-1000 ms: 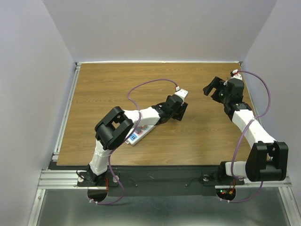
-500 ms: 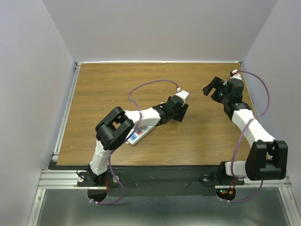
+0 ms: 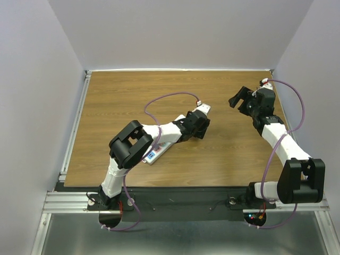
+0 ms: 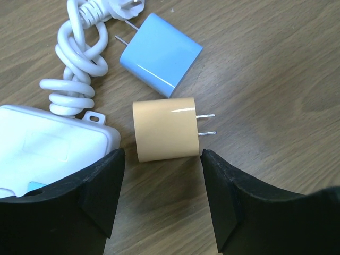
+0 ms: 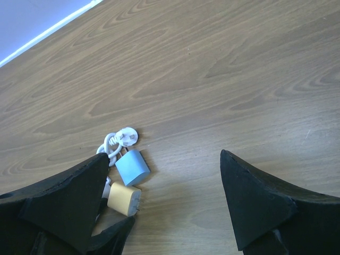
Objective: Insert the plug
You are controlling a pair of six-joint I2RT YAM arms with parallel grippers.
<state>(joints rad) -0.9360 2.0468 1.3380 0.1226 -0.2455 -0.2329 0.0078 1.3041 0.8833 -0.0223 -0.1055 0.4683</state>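
Two black fingers of the left gripper (image 4: 162,172) stand apart, holding nothing. At frame left lies the white plastic power strip (image 4: 48,141). At centre, just ahead of the tips, the tan cube-shaped plug (image 4: 164,130) lies crosswise, prongs pointing right, with a blue cube-shaped plug (image 4: 159,53) above it. The brown wooden table (image 4: 276,64) is bare rightward. The right gripper (image 5: 164,186), spread wide and empty, hovers well apart, so the left arm looks nearer.
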